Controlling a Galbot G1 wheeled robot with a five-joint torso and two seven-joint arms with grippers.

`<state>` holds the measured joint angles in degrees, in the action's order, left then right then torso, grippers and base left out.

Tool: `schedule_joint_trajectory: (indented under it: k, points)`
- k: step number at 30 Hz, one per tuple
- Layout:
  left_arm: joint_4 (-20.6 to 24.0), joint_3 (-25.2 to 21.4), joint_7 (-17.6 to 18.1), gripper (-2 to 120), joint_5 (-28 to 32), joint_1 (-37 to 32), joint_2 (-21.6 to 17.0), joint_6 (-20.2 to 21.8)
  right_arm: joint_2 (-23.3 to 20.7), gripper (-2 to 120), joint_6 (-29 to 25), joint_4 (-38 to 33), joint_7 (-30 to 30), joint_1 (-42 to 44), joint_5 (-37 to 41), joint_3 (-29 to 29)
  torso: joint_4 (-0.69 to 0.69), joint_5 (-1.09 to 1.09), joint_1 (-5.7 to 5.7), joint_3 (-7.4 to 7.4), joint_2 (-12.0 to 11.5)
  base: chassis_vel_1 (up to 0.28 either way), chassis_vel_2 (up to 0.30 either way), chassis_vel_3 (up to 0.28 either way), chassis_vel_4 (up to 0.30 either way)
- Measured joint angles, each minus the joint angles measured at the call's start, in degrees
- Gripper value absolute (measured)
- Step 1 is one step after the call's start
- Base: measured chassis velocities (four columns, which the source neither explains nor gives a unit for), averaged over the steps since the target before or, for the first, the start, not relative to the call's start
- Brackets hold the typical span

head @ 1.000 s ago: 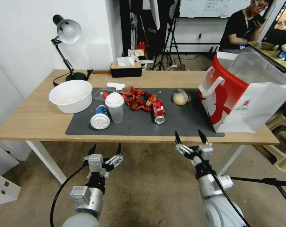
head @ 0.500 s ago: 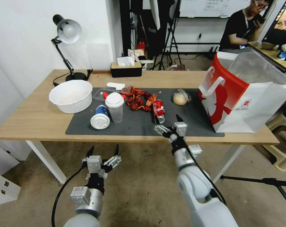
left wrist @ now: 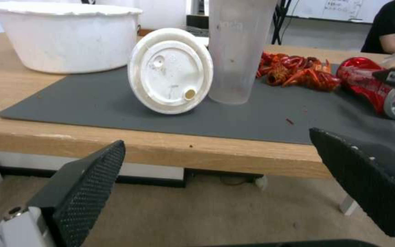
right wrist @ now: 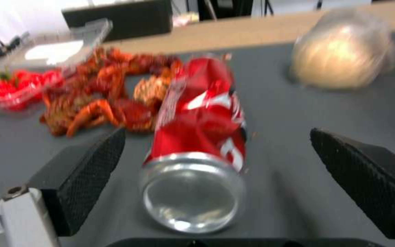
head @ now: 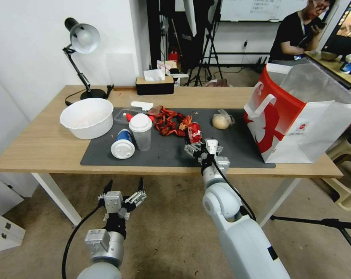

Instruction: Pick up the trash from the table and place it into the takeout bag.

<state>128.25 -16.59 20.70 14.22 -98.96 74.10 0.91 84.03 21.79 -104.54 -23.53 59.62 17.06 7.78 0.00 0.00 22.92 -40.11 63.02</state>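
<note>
A dented red drink can [head: 194, 131] lies on its side on the dark mat [head: 164, 153] of the table [head: 40, 147]. My right gripper [head: 202, 147] is at the can's near end, open, with a finger on each side of the can [right wrist: 197, 137] and not touching it. A beige wrapped ball [head: 221, 121] lies behind it. Left of the can, a clear cup [head: 140, 131] stands upright beside a blue cup [head: 123, 144] that lies on its side. The takeout bag [head: 299, 116] stands open at the right end. My left gripper [head: 123, 186] hangs open just in front of the table's front edge.
Red crayfish shells [head: 169, 122] are heaped just behind the can. A large white bowl [head: 87, 118] stands at the left, with a desk lamp [head: 82, 38] and a tissue box [head: 155, 85] at the back. A clear tray [head: 123, 115] lies behind the cups.
My right arm has reached forward from in front of the table's edge onto the mat, bringing its open gripper to the can. The left gripper has sunk slightly.
</note>
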Motion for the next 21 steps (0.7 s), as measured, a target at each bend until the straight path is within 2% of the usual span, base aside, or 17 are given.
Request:
schedule_joint_trajectory:
  k: [7,13,16,17,20,21]
  points:
    - [-0.79,-0.02,0.25,100,0.06,0.02,-0.03,-0.13,0.40,100,2.15,1.35,-0.67,-1.23,1.91,-0.36,0.00,-0.01,0.00,0.00,0.00,0.000,0.000,0.000,0.000]
    - [-1.05,-0.05,0.37,100,0.20,0.36,-0.08,-0.12,0.36,89,2.38,1.48,-0.49,-1.35,2.79,-0.25,0.00,-0.01,0.00,0.01,0.00,0.000,0.000,0.000,0.000]
    - [-1.43,-0.06,0.47,100,0.18,0.66,-0.06,-0.05,0.16,73,2.33,1.50,-0.04,-1.36,3.96,0.12,-0.01,0.00,0.00,0.01,0.00,0.000,0.000,0.000,0.000]
    - [-1.43,-0.06,0.47,100,0.18,0.66,-0.06,-0.05,0.16,73,2.33,1.50,-0.04,-1.36,3.96,0.12,-0.01,0.00,0.00,0.01,0.00,0.000,0.000,0.000,0.000]
    - [-1.01,-0.05,0.52,100,-0.57,0.41,0.07,-0.05,-0.19,58,1.97,1.54,0.42,-1.31,4.03,0.39,0.00,0.00,0.00,0.01,0.00,0.000,0.000,0.000,0.000]
    - [-1.01,-0.05,0.52,100,-0.57,0.41,0.07,-0.05,-0.19,58,1.97,1.54,0.42,-1.31,4.03,0.39,0.00,0.00,0.00,0.01,0.00,0.000,0.000,0.000,0.000]
